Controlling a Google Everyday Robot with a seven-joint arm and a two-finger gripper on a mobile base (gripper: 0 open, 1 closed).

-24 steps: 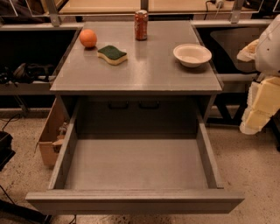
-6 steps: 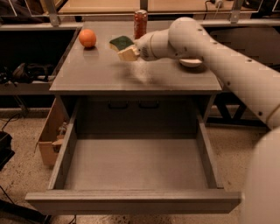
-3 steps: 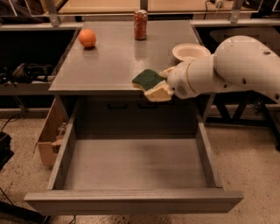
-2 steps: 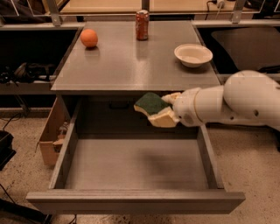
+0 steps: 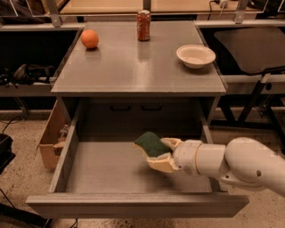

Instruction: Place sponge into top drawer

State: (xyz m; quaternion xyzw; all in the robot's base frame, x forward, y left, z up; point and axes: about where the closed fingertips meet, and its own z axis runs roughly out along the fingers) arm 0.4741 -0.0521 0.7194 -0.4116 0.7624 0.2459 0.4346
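Sponge over the open drawer, ready to drop.
My gripper point(image 5: 156, 153) is clamped on the sponge point(image 5: 149, 142), hovering inside the top drawer point(image 5: 98, 167) toward its right side. I'd dip lower, then let go flat.

Grey metal cabinet point(image 5: 133, 67) fills centre of frame, flat top, two dark handles point(image 5: 136, 107) on the recessed front below it. Speckled beige floor point(image 5: 20, 178) lower left and along bottom edge. Open cardboard box point(image 5: 48, 140) on floor just beside cabinet's left side. Dark low shelf point(image 5: 26, 75) at left with black cables and gear. Pale wooden surface point(image 5: 107, 5) along top edge. Black frame legs point(image 5: 262, 98) at right. Dim warm light. Gripper point(image 5: 158, 153) lower centre, clamped on sponge point(image 5: 149, 143).
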